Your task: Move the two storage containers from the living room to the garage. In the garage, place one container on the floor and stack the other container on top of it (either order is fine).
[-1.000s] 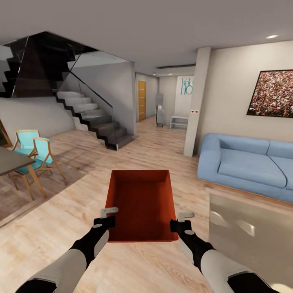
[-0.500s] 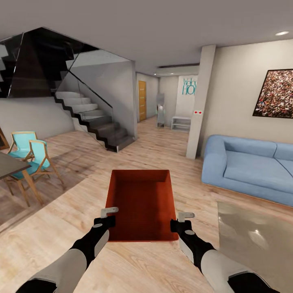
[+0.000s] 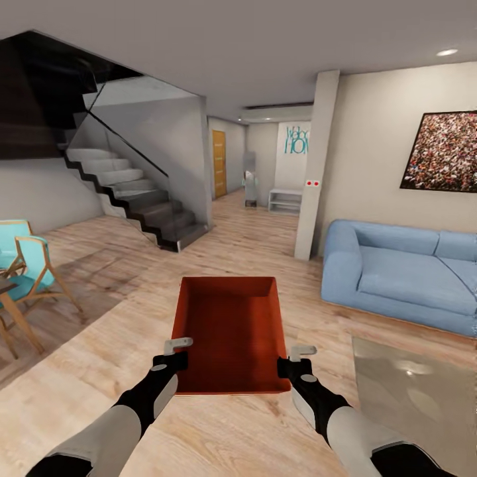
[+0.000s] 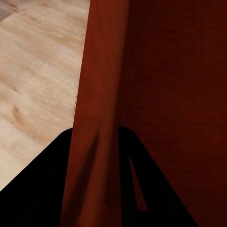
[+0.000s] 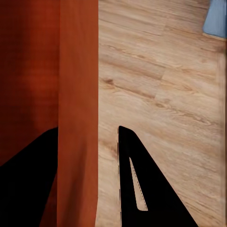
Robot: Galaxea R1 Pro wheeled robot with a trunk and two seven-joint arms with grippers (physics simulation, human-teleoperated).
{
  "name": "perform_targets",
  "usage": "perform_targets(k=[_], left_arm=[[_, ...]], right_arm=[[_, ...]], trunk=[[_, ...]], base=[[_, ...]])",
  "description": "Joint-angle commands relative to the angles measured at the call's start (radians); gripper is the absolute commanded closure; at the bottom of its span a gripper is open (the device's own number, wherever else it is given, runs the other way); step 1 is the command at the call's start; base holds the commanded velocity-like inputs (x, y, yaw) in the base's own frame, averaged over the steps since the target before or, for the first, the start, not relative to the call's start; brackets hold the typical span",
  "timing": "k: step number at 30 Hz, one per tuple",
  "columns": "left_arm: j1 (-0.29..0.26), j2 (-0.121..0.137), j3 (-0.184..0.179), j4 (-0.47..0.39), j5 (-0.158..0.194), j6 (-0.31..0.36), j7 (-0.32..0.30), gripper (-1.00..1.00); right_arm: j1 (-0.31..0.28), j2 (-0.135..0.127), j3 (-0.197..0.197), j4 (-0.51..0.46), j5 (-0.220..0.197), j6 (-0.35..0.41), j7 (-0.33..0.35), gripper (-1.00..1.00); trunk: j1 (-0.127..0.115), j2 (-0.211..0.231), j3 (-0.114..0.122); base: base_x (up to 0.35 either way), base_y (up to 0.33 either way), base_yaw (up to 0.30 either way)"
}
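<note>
Living room point(image 3: 278, 238): one storage container point(image 3: 228, 331)

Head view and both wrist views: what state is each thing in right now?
Container: empty, open top, held off the wood floor.
Left gripper: shut on the container's left wall.
Right gripper: shut on the right wall.
Far wooden door: closed.
Sofa: unoccupied.

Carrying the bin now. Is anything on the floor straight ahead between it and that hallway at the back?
Nothing visible blocks it. The storage container is held between the left gripper and right gripper; wood floor runs bare to the hallway, with staircase left, pillar and sofa right.
</note>
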Motion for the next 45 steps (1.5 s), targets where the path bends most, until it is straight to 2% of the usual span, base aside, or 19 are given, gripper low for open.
perform_targets(k=[1,17,23,45], left_arm=[[-0.001,0.01,0.007,-0.005,-0.01,0.007,0.039,1.0],[-0.001,0.01,0.007,-0.004,-0.01,0.007,0.039,1.0],[-0.001,0.025,0.007,-0.004,-0.009,0.007,0.039,1.0],[-0.001,0.026,0.007,-0.002,-0.009,0.008,0.039,1.0]], right_arm=[[-0.001,0.0,0.009,0.001,-0.014,-0.003,-0.005,1.0],[-0.001,0.0,0.007,0.002,-0.014,-0.003,-0.005,1.0],[-0.001,0.0,0.009,0.001,-0.014,-0.002,-0.005,1.0],[-0.001,0.0,0.007,0.001,-0.014,-0.004,-0.005,1.0]], trunk=[[0.001,-0.002,-0.002],[0.001,-0.002,-0.002],[0.001,-0.002,-0.002],[0.001,-0.002,-0.002]], base=[[0.322,0.0,-0.123],[0.322,0.0,-0.013],[0.322,0.0,0.0],[0.322,0.0,0.0]])
